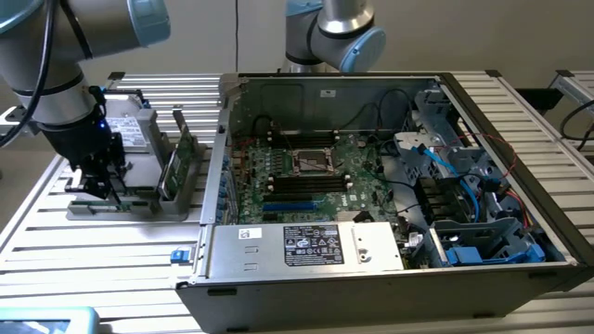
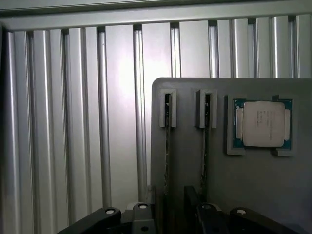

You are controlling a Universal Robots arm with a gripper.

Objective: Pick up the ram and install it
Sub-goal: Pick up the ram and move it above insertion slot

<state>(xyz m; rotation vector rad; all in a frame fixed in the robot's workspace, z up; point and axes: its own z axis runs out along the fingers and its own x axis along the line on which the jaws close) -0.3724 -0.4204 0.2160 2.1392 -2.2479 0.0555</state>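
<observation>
End effector [image 1: 96, 186], black and two-fingered, hangs from the grey-and-blue jointed arm [image 1: 55, 76], low over the flat grey fixture plate [image 1: 172, 209]. In the exterior view the plate lies on the slatted aluminium bench [image 1: 93, 243], at 9 o'clock from the open grey computer case [image 1: 371, 292]. Two taller green cards [image 1: 172, 170] stand upright on the plate at 3 o'clock from the end effector, between it and the case wall. Inside the case lies the green motherboard [image 1: 362, 174], with a square processor socket [image 1: 314, 161] near its middle and long black slots [image 1: 307, 182] at 6 o'clock from the socket.

Wrist view: the ram [image 2: 167, 146], a long thin green stick seen edge-on, stands in a narrow slot of the plate. A second thin stick [image 2: 206, 146] stands in the parallel slot just beside it. The square silver processor chip [image 2: 263, 124] rests in its own recess beyond that second stick. The end effector is open: its fingers [image 2: 191, 196] stand apart with the near end of the ram between them. Contact with the ram: cannot tell.
</observation>
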